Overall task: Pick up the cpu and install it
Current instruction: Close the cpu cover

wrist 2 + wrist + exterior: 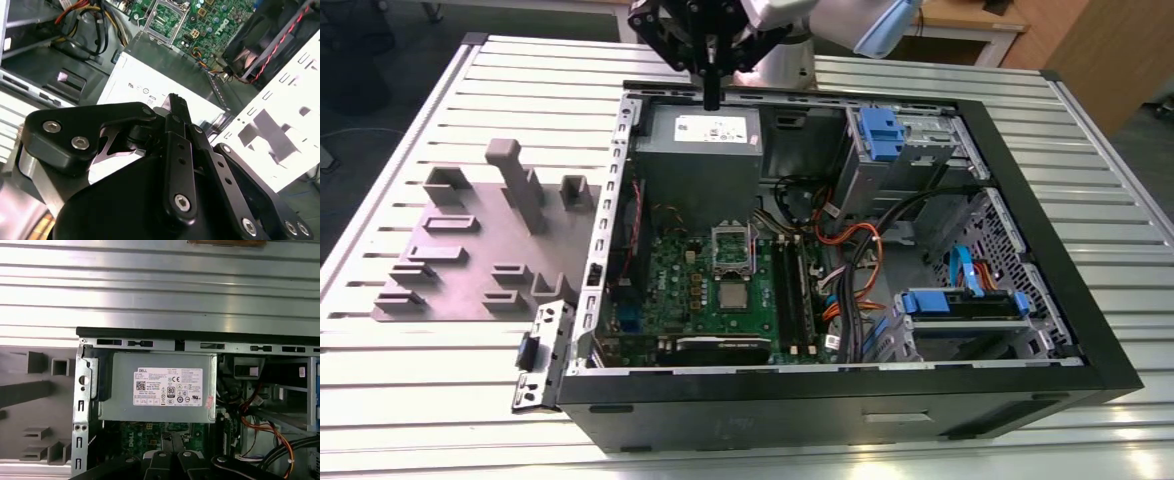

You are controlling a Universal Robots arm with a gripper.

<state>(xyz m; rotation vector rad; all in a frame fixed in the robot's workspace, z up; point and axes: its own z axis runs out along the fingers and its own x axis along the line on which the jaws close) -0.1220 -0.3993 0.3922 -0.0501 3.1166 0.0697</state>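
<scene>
The cpu [735, 296] is a small silvery-grey square lying flat on the green motherboard [674, 275] inside the open computer case [854, 385]. It sits just beside the open silver socket [731, 246], on the side toward the case's near wall. My gripper [711, 100] hangs above the case's far wall, over the grey power supply [698, 150], well away from the cpu. Its black fingers [174, 102] are pressed together with nothing between them. In the first wrist view the gripper [170, 440] points at the power supply [160, 387]. The socket [162, 17] appears in the second wrist view.
The case lies on a slatted metal table [427, 400]. At the exterior view's left, a grey fixture plate [467, 250] carries upright blocks. Blue drive bays [961, 305], orange and black cables [854, 240], and memory slots [790, 290] crowd the case's right half.
</scene>
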